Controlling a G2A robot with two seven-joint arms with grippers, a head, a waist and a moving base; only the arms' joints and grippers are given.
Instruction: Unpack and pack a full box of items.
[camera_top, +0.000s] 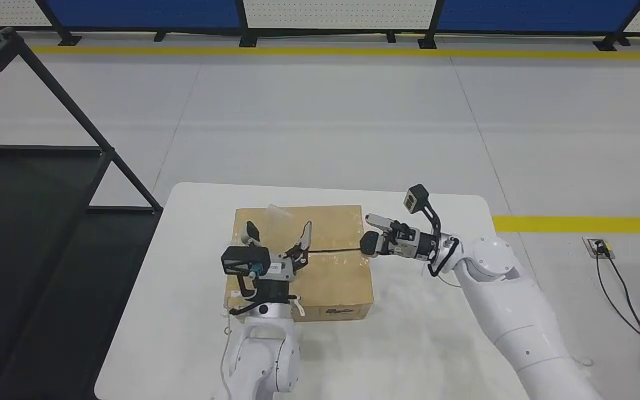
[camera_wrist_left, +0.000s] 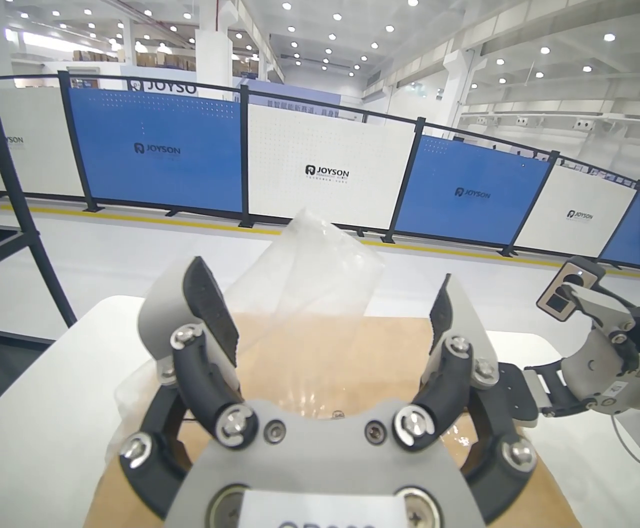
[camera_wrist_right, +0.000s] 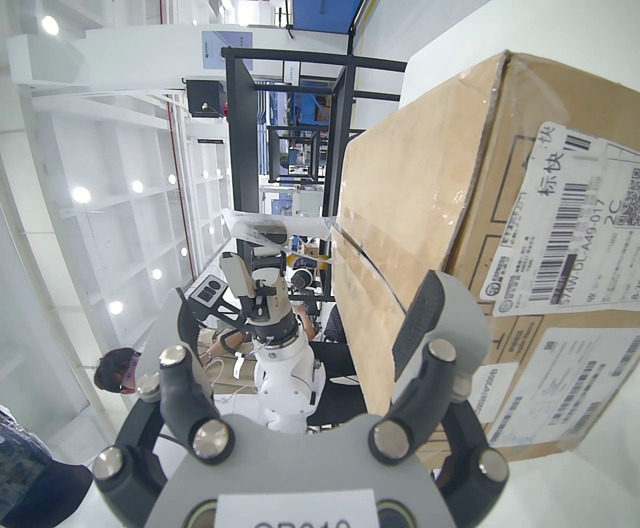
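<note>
The left arm is reaching forward over the near part of the closed cardboard box (camera_top: 330, 275), its wrist roughly level. The left gripper (camera_top: 278, 237) is hanging above the lid with its jaws spread wide and holding nothing. A crumpled sheet of clear plastic film (camera_wrist_left: 310, 270) is standing up just ahead of this gripper, between its two fingers and over the box's far left part. Whether the film is touching the pads cannot be told.

The right arm is stretching in from the side with its elbow bent. The right gripper (camera_top: 368, 232) is turned on its side, also spread wide and gripping nothing. It is sitting right at the box's side edge, level with the taped seam across the lid. In the right wrist view, the box's side wall, with its shipping labels (camera_wrist_right: 565, 225), is lying just beside one finger. The box is resting on the white surface (camera_top: 420, 330), between the two grippers.
</note>
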